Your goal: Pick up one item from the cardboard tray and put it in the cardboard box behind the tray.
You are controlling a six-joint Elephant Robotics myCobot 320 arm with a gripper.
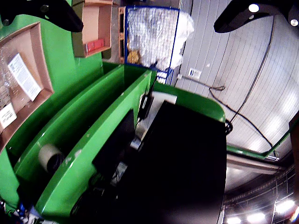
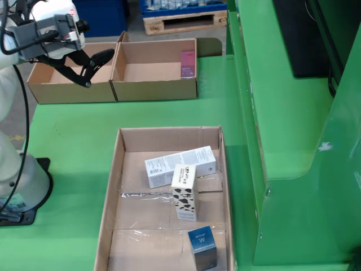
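gripper (image 2: 93, 68): fingers spread, holding nothing, above the front wall of the left cardboard box (image 2: 72, 90). cardboard tray (image 2: 110, 192): white carton (image 2: 180, 165), cow-print carton (image 2: 184, 191), blue box (image 2: 202, 247). right box (image 2: 155, 89): pink item (image 2: 188, 63).

The tray (image 2: 113, 192) and the far boxes (image 2: 155, 90) are plain brown cardboard, rough and dull. The tabletop (image 2: 67, 141) is smooth green painted metal. The small blue box (image 2: 203, 244) looks shiny.

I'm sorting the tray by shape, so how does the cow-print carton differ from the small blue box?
The cow-print carton is white with black patches and long; the small blue box is blue, marked W, and squat. The carton lies mid-tray, overlapping a long white box; the blue one stands apart near the front edge. Both sit in the cardboard tray.
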